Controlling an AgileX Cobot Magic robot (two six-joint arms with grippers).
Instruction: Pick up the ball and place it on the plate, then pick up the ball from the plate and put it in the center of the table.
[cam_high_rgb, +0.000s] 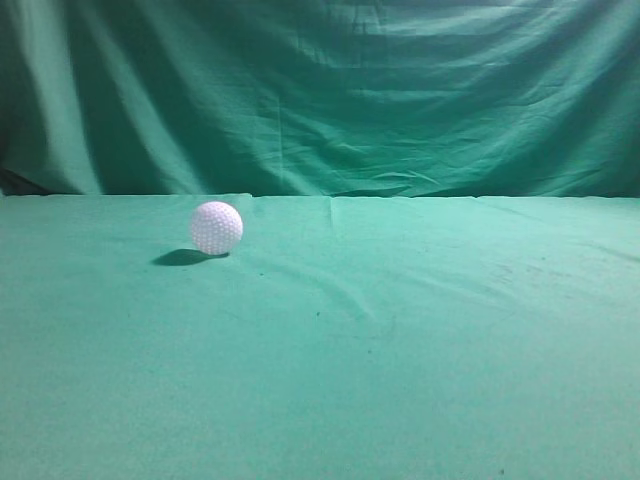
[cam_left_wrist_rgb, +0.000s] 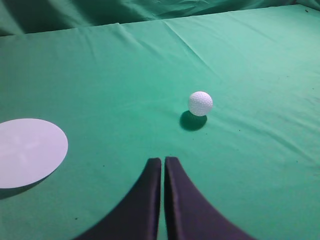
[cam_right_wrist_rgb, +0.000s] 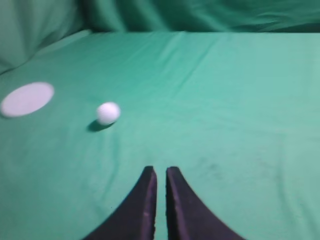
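The plate (cam_left_wrist_rgb: 27, 151), a flat pale disc, is lying at the far left of the left wrist view on the green table (cam_left_wrist_rgb: 260, 165), well apart from everything else; it is sitting outside the exterior frame. To its right, the ball (cam_high_rgb: 216, 227) is resting on the cloth left of centre in the exterior view, casting a dark shadow to its left. Its dimpled white surface is carrying no readable brand or writing. The left gripper (cam_left_wrist_rgb: 163, 162) is hovering above the cloth, its dark fingers nearly pressed together, pinching nothing, with the ball ahead and to its right. Farther right, the right gripper (cam_right_wrist_rgb: 160, 171) is likewise showing only a thin slit, empty, with the ball ahead to its left.
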